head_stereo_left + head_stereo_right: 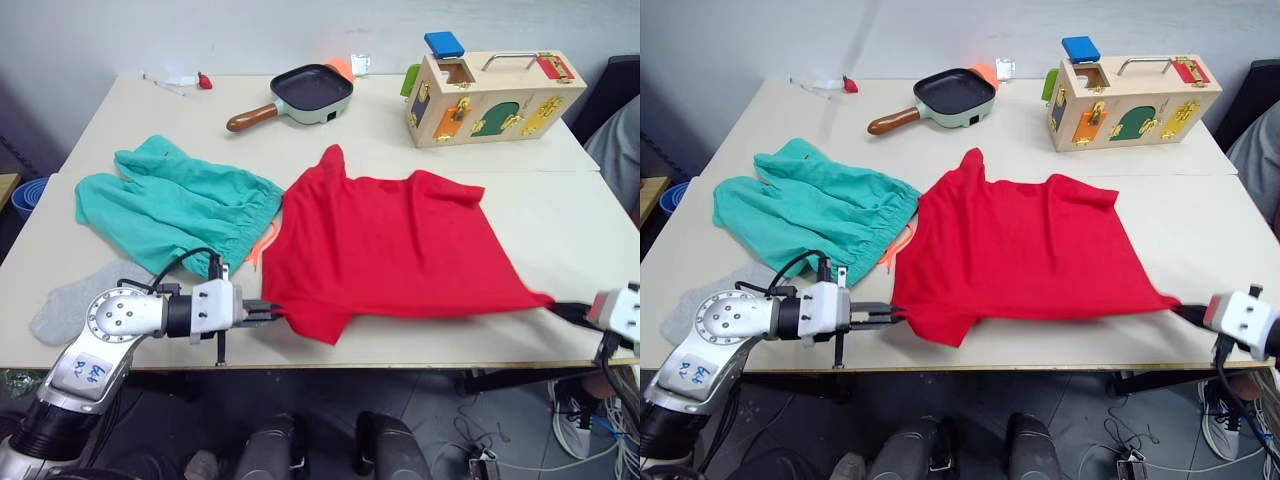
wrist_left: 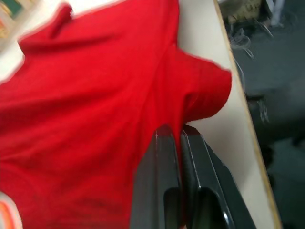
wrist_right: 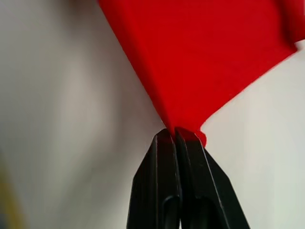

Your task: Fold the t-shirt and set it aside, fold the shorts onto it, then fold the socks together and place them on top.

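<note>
The red t-shirt (image 1: 390, 245) lies spread on the middle of the desk (image 1: 580, 230), near its front edge. The left end effector (image 1: 272, 314) is clamped on the near left part of the t-shirt, beside the sleeve that sits at the front edge; in the left wrist view its two black fingers (image 2: 162, 191) are pressed together with red cloth between them. The right end effector (image 1: 553, 304) is clamped on the near right corner of the t-shirt, and the cloth is drawn out to a point there; in the right wrist view the fingers (image 3: 164, 181) are closed on that red corner. The other sleeve points toward the far side of the desk.

The teal shorts (image 1: 170, 205) lie to the left of the t-shirt, and their gathered waistband touches the t-shirt's left edge. A thin orange drawstring (image 1: 262, 245) shows between the two garments. A grey sock (image 1: 75, 300) lies at the near left of the desk, partly behind the left arm.

At the far side there is a dark frying pan (image 1: 305, 93) with a brown handle, and to its right a wooden box (image 1: 490, 97) with coloured doors and latches.
</note>
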Robot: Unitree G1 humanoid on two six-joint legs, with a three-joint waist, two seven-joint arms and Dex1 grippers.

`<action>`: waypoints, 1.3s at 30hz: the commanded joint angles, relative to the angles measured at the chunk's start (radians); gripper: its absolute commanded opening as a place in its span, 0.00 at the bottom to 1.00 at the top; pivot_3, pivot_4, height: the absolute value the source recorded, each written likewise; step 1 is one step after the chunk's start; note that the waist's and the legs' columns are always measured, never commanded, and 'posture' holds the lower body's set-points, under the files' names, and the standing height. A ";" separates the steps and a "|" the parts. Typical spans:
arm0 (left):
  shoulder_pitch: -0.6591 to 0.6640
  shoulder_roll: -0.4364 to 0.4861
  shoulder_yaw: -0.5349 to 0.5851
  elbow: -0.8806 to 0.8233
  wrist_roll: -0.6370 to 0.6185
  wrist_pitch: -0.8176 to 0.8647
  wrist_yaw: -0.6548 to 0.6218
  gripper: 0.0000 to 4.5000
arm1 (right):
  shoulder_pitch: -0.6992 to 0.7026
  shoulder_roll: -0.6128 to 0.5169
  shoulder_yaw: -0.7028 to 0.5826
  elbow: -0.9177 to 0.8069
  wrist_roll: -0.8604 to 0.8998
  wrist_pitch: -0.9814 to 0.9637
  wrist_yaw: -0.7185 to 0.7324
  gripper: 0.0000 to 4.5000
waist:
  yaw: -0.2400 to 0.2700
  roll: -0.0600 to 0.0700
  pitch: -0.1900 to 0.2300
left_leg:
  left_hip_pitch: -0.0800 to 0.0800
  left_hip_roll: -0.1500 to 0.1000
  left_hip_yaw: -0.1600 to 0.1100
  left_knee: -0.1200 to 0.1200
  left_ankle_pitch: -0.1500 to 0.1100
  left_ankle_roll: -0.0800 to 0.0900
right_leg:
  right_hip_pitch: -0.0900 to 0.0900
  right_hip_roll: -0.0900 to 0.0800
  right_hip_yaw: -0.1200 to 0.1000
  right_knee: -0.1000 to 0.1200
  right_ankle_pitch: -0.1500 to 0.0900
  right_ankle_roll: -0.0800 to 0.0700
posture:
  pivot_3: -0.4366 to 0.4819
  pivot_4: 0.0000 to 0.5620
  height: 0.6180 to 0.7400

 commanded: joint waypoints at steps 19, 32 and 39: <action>0.142 0.131 0.092 -0.120 -0.131 0.361 -0.078 0.00 | 0.137 -0.010 -0.072 -0.215 -0.001 0.268 0.093 0.01 | 0.003 -0.001 -0.001 | 0.000 0.002 0.003 -0.003 0.001 -0.004 | -0.007 0.001 0.001 0.009 -0.005 -0.008 | 0.48 0.27 1.00; 0.019 0.139 0.157 -0.018 -0.343 0.670 -0.080 0.00 | -0.076 -0.104 -0.041 -0.136 0.053 0.627 0.311 0.01 | 0.001 -0.001 0.000 | 0.000 0.002 0.003 -0.002 0.001 -0.004 | -0.007 0.001 0.001 0.010 -0.005 -0.008 | 0.48 0.27 1.00; -0.119 0.096 0.055 0.098 -0.309 0.781 -0.035 0.00 | -0.299 -0.035 0.084 -0.034 -0.036 0.661 0.308 0.01 | 0.003 -0.001 0.000 | 0.000 0.002 0.003 -0.001 0.001 -0.005 | -0.008 0.001 0.001 0.012 -0.005 -0.009 | 0.48 0.27 1.00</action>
